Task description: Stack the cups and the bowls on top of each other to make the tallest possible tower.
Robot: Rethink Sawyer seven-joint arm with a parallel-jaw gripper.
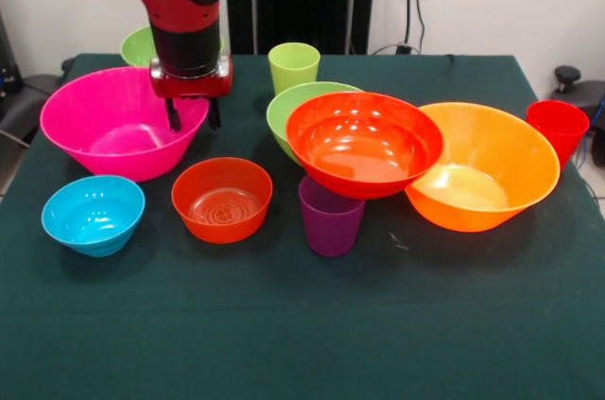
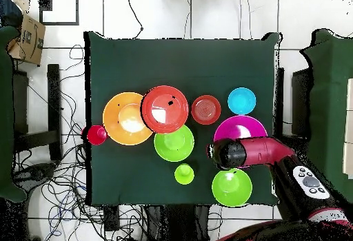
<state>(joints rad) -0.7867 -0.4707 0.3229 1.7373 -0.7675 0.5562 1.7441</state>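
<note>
Dark green cloth covers the surface (image 1: 302, 324), and the bowls and cups are spread across it rather than piled, so the tower is hardly begun. One start is visible: the medium red-orange bowl (image 1: 364, 143) sits tilted, propped on the purple cup (image 1: 331, 216) in front, a lime green bowl (image 1: 293, 107) behind and the rim of the large orange bowl (image 1: 487, 165) beside it, which looks more like an accidental perch than a stable stack. A red cup (image 1: 558, 128) stands just beside the orange bowl's far edge, and a lime green cup (image 1: 294, 66) stands upright behind the group. Toward the other side, the small blue bowl (image 1: 93, 214) and the small orange-red bowl (image 1: 222, 198) rest apart in front of the large pink bowl (image 1: 118, 121), with a second lime green bowl (image 1: 139, 45) partly hidden behind the arm. The gripper (image 1: 193, 114) hangs over the pink bowl's rim with its two dark fingers fully parted and the bowl's wall between them, probably lined up to pinch that thin wall, the easiest hold on so wide a bowl.
</note>
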